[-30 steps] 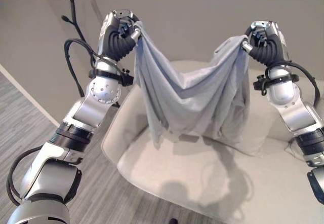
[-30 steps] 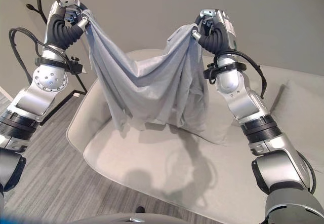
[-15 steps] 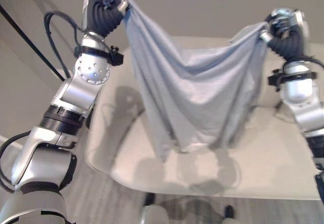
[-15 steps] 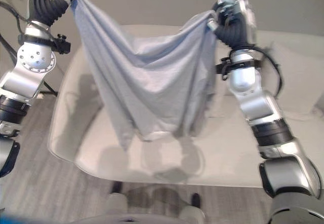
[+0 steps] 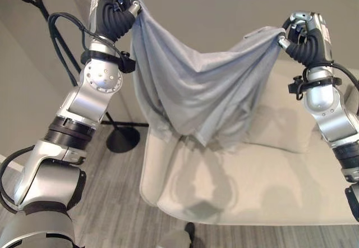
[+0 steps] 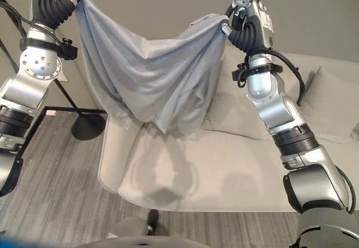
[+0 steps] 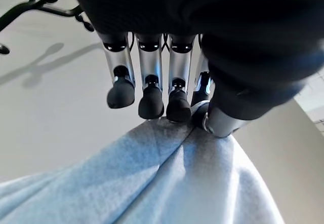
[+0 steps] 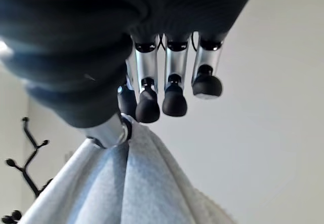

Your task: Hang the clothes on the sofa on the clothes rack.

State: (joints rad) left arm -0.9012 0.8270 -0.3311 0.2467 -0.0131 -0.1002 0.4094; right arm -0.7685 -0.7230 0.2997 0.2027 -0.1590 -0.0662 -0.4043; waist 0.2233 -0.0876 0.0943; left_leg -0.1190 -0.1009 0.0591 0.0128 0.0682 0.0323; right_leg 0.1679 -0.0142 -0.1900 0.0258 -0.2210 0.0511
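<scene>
High above the pale sofa (image 6: 235,164), a light blue-grey garment (image 5: 202,99) hangs spread between both raised hands, sagging in the middle with its lowest folds just over the seat beside a back cushion (image 5: 280,124). The left hand (image 5: 120,4) pinches one upper edge of the cloth between thumb and curled fingers (image 7: 149,100), as its wrist view shows the fabric gathered right at the fingertips; the right hand (image 6: 242,21) grips the opposite edge the same way, cloth bunched under its thumb in the right wrist view. Compared with half a second ago, the whole scene has swung: the head views now take in the dark clothes rack (image 5: 120,138), with its round base on the grey floor (image 6: 61,175) to the robot's left of the sofa and its pole behind the left arm, while the hold on the garment looks unchanged. That suggests the robot is turning toward the rack with the garment fully lifted off the sofa. Judging from this, the pick-up is done, and carrying the cloth left to a branch of the rack comes next.
</scene>
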